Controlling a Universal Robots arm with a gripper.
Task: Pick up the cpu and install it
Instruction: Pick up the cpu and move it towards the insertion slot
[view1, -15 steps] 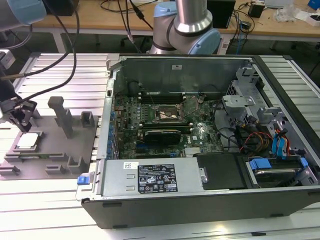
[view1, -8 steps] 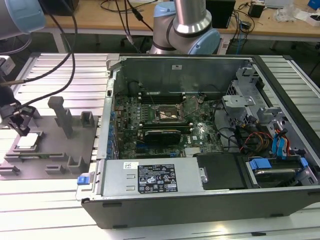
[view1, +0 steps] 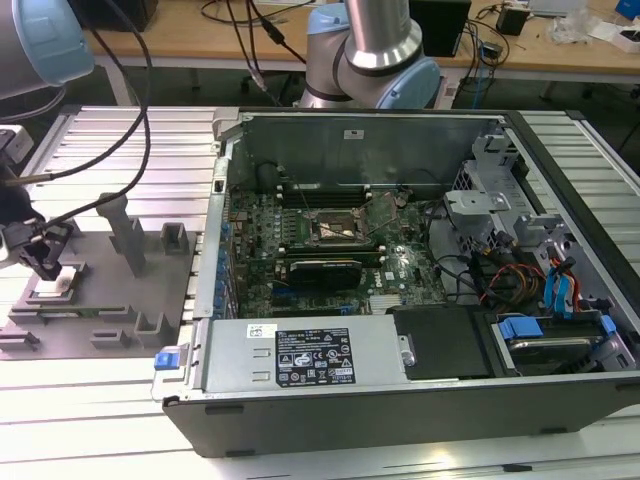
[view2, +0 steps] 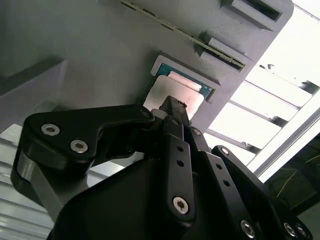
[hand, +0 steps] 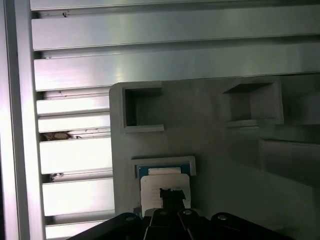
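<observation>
The cpu (view1: 60, 283) is a small silvery-white square lying flat in a recess of the grey plastic tray (view1: 110, 300) at the exterior view's left. My gripper (view1: 45, 262) hangs right over it, and its dark fingers meet in one narrow tip with no gap. In the second wrist view that tip (view2: 172, 106) sits over the near edge of the cpu (view2: 175, 90). The first wrist view has the gripper (hand: 170, 194) over the cpu (hand: 162, 181), with a blue rim around the chip. Whether the tip touches the chip cannot be told. The motherboard socket (view1: 335, 228) lies inside the case.
An open computer case (view1: 400, 400) lies at the exterior view's right, with drives and cables inside. The tray carries upright posts (view1: 128, 232) and small blocks (view1: 175, 238). Ribbed aluminium table (view1: 90, 420) lies underneath. Cables (view1: 130, 120) hang from the arm.
</observation>
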